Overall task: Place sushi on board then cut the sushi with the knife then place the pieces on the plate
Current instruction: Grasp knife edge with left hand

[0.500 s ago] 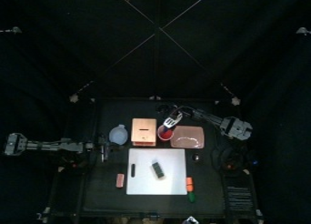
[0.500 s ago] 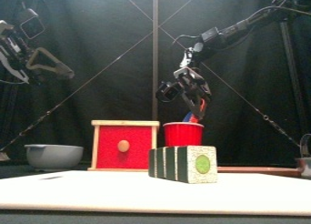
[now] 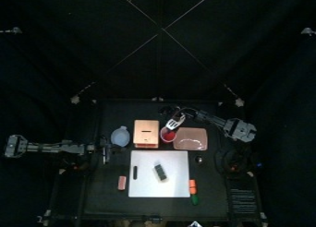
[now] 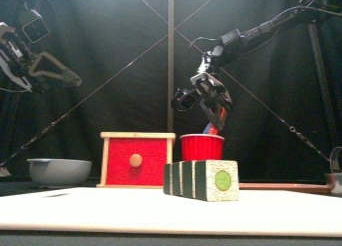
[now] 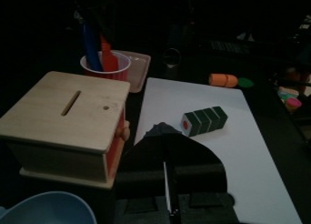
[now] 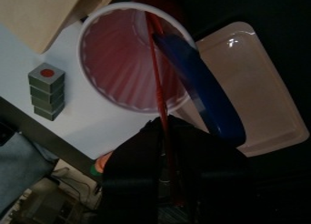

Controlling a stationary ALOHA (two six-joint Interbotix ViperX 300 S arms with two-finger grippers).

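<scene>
A dark green sushi roll point(image 3: 161, 173) point(image 4: 203, 180) point(image 5: 205, 120) lies whole on the white cutting board point(image 3: 176, 161) point(image 4: 80, 212). Behind the board stands the red cup point(image 3: 172, 126) point(image 4: 203, 147) point(image 6: 122, 68) holding a blue knife point(image 6: 197, 86) and a red knife point(image 6: 155, 64). My right gripper point(image 3: 180, 117) point(image 4: 205, 102) point(image 6: 165, 129) hangs right over the cup, part open around the red knife's handle. The pink plate point(image 3: 191, 138) point(image 6: 249, 91) lies just right of the cup. My left gripper point(image 3: 96, 149) point(image 5: 166, 141) rests shut and empty off the board's left side.
A wooden box with a red drawer front point(image 3: 147, 132) point(image 4: 136, 160) point(image 5: 67, 114) stands left of the cup, with a blue-grey bowl point(image 3: 118, 136) point(image 4: 59, 170) further left. Small toy foods lie left point(image 3: 121, 182) and right point(image 3: 194, 186) of the board.
The right gripper has stayed at the same height above the cup with the red knife. The left arm and the sushi have not moved.
</scene>
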